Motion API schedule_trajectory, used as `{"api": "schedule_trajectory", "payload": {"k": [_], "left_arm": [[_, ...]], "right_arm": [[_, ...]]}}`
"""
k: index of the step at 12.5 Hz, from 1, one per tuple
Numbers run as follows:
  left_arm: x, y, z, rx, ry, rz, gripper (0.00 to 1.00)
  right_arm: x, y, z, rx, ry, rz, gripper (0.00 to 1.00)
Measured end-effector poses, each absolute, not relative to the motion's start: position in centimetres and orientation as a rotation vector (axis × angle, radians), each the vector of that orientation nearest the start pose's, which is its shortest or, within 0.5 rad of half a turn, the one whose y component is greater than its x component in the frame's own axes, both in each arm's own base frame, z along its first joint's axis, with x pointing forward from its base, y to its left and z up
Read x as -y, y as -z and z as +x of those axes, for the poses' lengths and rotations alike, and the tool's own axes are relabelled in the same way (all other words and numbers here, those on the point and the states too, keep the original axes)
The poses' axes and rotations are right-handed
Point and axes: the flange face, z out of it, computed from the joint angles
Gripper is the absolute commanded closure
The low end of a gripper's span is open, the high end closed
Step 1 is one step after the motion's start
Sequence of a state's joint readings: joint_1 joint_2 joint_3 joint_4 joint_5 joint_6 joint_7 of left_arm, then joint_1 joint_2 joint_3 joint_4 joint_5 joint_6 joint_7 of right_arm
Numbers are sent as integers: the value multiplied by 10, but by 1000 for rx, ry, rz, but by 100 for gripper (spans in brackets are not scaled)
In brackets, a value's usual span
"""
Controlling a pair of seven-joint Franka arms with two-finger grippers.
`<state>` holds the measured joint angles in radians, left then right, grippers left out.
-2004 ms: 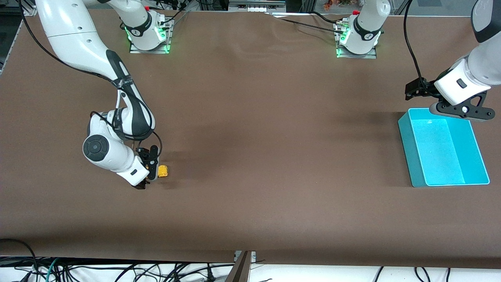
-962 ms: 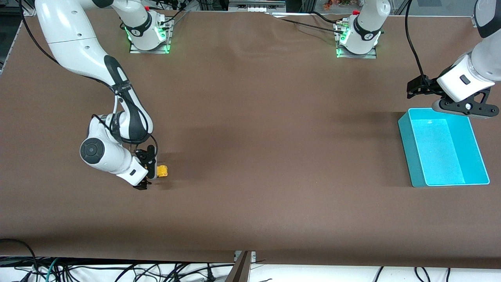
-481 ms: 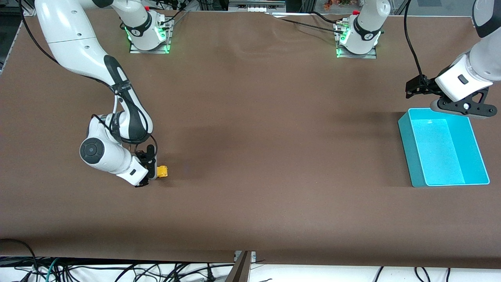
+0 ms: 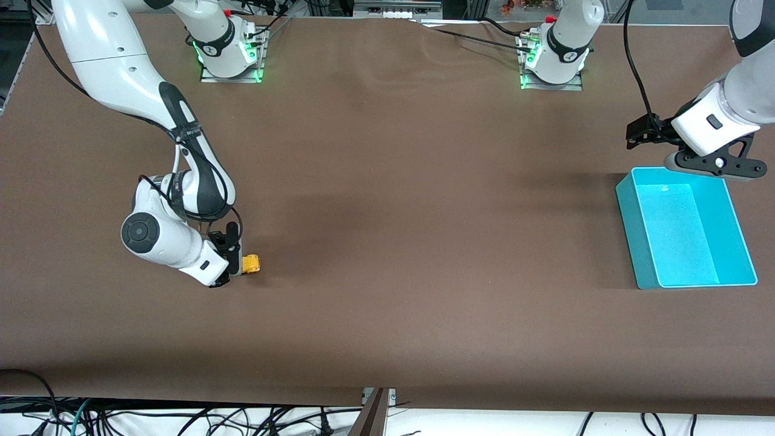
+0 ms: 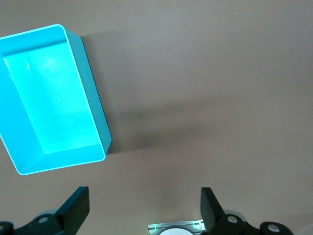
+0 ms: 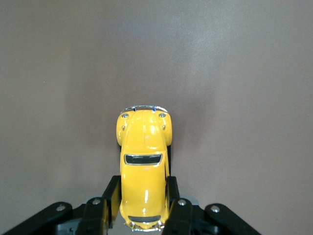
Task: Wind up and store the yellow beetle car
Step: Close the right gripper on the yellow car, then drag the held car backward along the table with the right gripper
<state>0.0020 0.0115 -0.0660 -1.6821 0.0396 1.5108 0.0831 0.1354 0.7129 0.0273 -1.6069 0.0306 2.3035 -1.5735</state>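
Right claw (image 4: 233, 266): low at the counter (image 4: 424, 242), toward the right arm's end, clamped on the car; in the right wrist view the fingers (image 6: 177, 210) press both flanks of its rear half.
Car (image 4: 250, 264): tiny yellow beetle, wheels on the counter as far as can be seen, its free end poking out of the claw toward the counter's middle; well apart from the bin.
Counter middle: bare brown cover between car and bin.
Bin (image 4: 629, 236): teal, open-topped, nothing visible inside, at the left arm's end of the counter.
Left claw (image 4: 708, 166): up in the air over the bin's rim on the side toward the robot bases, fingers (image 5: 76, 208) spread wide apart, holding nothing; this arm waits.
Step in hand: the grasp looks just made, so winding is about to start; storing is not yet done.
Next move, as a judgement: if this is a pull-back toy, drag the car backward with the wheels pressed on the counter, keeping it straight so it does not twist in the grip; then carry it across to the bin and let go inside.
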Motion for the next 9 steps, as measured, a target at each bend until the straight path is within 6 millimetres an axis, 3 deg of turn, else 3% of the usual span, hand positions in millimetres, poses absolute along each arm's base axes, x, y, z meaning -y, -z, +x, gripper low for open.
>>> {"api": "schedule_trajectory", "payload": {"k": [9], "left_arm": [[30,-563,543,-227,-280,-3083,0]], "right_arm": [[-98,-204,682,-2355,0,2156,69]]}}
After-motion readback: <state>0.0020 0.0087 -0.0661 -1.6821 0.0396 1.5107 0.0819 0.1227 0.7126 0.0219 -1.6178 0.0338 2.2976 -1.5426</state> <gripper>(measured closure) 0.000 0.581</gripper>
